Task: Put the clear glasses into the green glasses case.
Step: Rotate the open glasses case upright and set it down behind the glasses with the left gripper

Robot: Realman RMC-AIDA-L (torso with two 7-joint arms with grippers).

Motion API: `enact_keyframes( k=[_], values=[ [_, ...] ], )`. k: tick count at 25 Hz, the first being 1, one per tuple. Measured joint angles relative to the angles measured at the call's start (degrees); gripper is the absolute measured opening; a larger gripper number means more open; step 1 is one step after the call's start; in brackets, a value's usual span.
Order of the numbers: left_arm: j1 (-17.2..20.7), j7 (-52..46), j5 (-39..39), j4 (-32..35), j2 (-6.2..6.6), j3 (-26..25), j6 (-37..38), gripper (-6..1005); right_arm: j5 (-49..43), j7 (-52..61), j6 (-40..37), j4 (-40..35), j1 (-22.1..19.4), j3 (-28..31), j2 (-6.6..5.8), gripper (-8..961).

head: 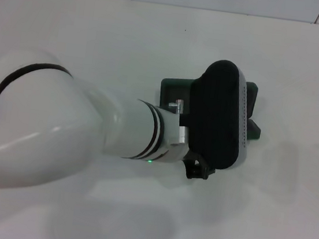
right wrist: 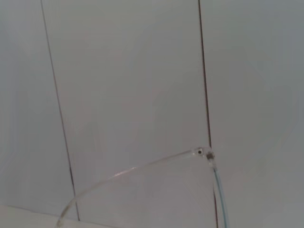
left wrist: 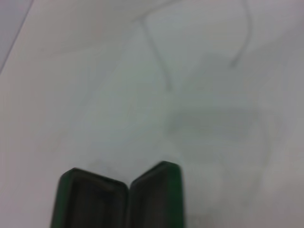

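The big white left arm [head: 58, 136] comes in from the left of the head view and reaches across the white bench [head: 157, 43]. It lies low and nearly flat, and it bends at a fat round joint with a black ring. At its end a black and grey wrist block [head: 221, 118] hangs right over the green glasses case [head: 175, 89]. The left gripper is hidden under that block, so I cannot tell if it is wide or narrow.

The green glasses case sits on the bench near the middle. Only its edges peek out from behind the wrist block. In the left wrist view the green glasses case [left wrist: 118, 199] is open, with its two dark halves spread apart like a book. Nothing shows inside the parts we can see.

The right arm does not show in the head view. In the right wrist view the clear glasses [right wrist: 209, 159] are up in the air in front of a pale wall [right wrist: 133, 71] with thin dark lines. One thin clear temple arm [right wrist: 123, 175] curves out to the side from a small hinge. The right gripper itself is not seen there, but it is what holds the glasses.
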Motion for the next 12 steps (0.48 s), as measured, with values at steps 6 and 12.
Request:
enact_keyframes(
  k=[6,12],
  values=[
    [0.07,-0.53,-0.20,0.01,-0.01,1.23,0.34,385,-0.08,-0.11,0.01,0.66,0.02,-0.28,0.00,73],
    [0.93,-1.78,0.91,3.02,0.17,1.71,0.64,385,-0.09,-0.21,-0.19,0.95,0.00,-0.31,0.00,73]
  ],
)
